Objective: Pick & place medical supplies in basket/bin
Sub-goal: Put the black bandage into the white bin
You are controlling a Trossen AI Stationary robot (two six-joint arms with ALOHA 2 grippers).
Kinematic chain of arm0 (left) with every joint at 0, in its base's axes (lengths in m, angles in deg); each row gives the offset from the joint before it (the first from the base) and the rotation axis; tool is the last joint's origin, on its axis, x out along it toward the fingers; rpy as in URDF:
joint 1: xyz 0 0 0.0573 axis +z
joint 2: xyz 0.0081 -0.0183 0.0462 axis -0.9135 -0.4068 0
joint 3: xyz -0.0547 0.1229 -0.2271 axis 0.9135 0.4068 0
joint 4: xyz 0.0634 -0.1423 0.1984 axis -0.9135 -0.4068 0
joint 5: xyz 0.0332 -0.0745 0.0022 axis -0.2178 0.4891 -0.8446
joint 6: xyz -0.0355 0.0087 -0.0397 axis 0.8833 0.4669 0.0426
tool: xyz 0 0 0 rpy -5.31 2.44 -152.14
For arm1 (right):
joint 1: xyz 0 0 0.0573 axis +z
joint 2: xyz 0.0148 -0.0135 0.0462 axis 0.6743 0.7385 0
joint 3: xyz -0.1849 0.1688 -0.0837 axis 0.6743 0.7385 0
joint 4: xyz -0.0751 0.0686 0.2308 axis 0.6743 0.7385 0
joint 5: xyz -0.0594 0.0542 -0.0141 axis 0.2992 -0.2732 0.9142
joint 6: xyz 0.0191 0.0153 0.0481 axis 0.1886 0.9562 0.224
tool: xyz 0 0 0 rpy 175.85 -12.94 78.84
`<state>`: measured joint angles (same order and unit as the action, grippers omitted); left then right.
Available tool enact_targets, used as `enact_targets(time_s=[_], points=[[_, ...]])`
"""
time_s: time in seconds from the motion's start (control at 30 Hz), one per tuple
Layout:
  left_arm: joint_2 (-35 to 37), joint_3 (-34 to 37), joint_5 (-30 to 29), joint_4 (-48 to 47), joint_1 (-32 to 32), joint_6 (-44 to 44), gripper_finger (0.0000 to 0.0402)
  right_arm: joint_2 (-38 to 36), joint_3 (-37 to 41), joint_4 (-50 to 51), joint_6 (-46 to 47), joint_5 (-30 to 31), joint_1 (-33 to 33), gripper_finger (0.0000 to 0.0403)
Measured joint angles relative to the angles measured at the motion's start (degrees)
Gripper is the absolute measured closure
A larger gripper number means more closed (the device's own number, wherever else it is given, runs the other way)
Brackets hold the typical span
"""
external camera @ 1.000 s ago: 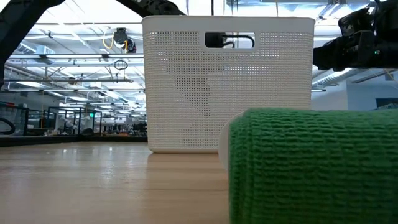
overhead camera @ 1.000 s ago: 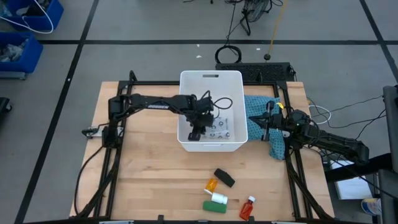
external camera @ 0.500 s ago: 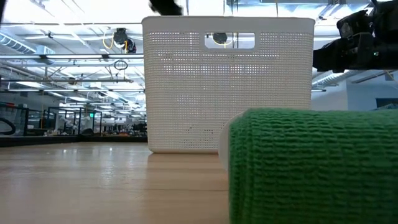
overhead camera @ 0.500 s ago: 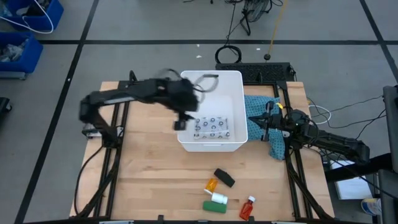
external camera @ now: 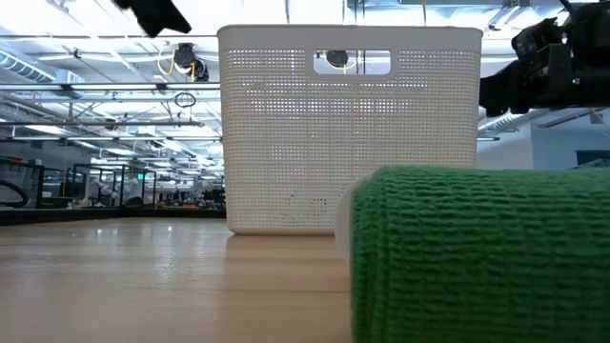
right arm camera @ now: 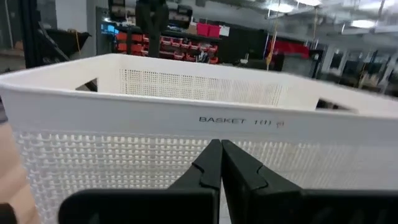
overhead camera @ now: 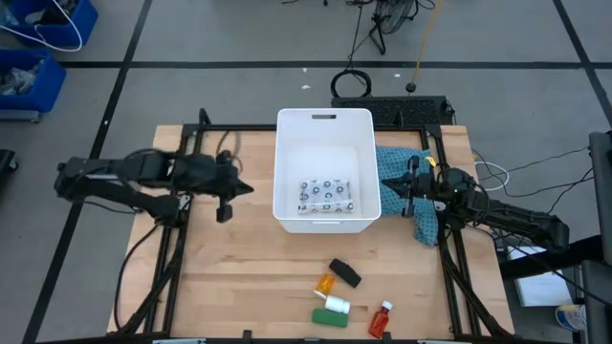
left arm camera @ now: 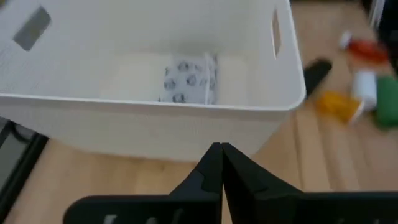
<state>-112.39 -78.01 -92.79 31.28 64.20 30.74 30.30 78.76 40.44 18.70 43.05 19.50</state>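
One packet (overhead camera: 327, 196) lies in my basket (overhead camera: 324, 118); five supplies wait on the desk (overhead camera: 249, 277). My left pincer (overhead camera: 229, 190) and right pincer (overhead camera: 400, 194) are closed, empty.

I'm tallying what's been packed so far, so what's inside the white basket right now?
Inside the white basket lies one item, the white dark-patterned flat packet, flat on the floor near the wall facing the loose supplies. Anything beneath the packet is covered. No gripper is inside.

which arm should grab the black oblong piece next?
Right, probably. The left end effector is shut and empty, over open table beside the tub. The right end effector sits over the teal cloth. The right one is nearer to the black oblong piece.
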Motion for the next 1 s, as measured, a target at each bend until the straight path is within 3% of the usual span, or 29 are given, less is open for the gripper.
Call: enact_targets(time_s=[0.2,0.33,0.53,0.63,0.87,1.0], points=[[9.4,21.1,-10.5,27.8,-5.2,0.2,0.0398,0.1,0.0,0.0,4.9,-0.1,0.0,0.0403],[9.5,35.0,-12.3,47.3,-7.6,-2.3,0.0394,0.1,-1.3,-1.7,3.7,-0.8,0.0,0.0403],[7.3,51.9,-13.7,72.7,-9.0,-3.3,0.0395,1.5,-13.1,9.9,-3.1,-1.7,0.2,0.0403],[7.3,56.2,-13.9,76.9,-8.9,-2.9,0.0379,3.6,-20.7,19.5,-3.9,-1.8,1.7,0.0403],[7.3,55.5,-15.6,77.3,-8.8,-7.7,0.0357,11.5,-36.4,30.7,-0.1,-1.4,11.1,0.0403],[7.4,55.5,-15.7,80.4,-8.7,-12.3,0.0356,18.3,-42.5,35.7,2.1,6.7,20.4,0.0403]])
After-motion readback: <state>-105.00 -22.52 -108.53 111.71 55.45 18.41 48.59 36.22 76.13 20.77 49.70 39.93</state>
